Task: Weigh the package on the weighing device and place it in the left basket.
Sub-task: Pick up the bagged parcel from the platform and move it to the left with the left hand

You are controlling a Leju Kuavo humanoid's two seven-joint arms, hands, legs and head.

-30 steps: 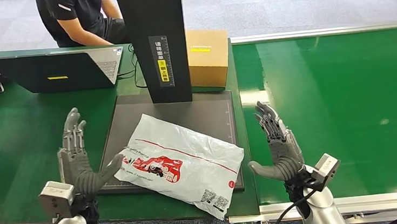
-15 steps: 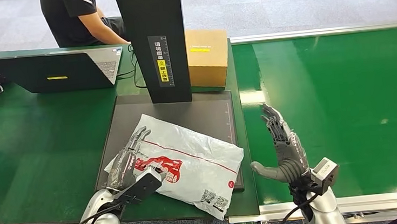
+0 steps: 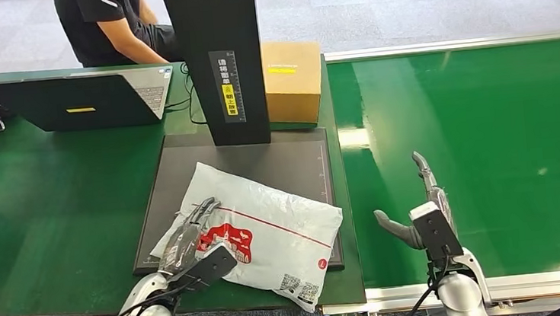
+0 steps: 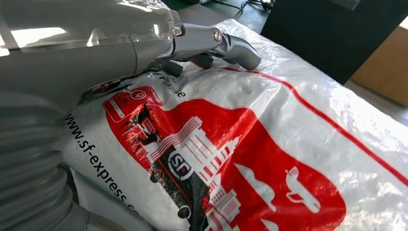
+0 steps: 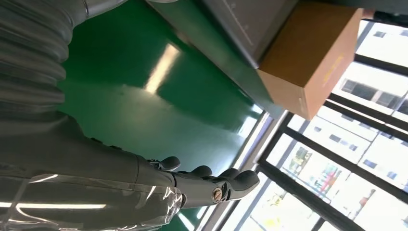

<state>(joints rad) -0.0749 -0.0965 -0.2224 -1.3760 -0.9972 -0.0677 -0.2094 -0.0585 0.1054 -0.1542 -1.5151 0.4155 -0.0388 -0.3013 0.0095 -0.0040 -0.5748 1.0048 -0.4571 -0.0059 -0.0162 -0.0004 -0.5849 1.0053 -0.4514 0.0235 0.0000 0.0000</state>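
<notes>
Left hand [image 3: 187,239] rests flat, fingers extended, on the package [image 3: 257,232] near the tabletop's front edge; right hand [image 3: 423,210] spread, holding nothing.

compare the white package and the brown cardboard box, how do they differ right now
The white package is a soft, crinkled plastic bag lying flat on the dark scale platform; the brown cardboard box is rigid and stands behind it. The left hand rests on the package; nothing touches the box. The package has red print, the box a yellow label.

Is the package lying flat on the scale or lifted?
Flat: the package lies on the dark scale, with the left hand resting on it.
</notes>
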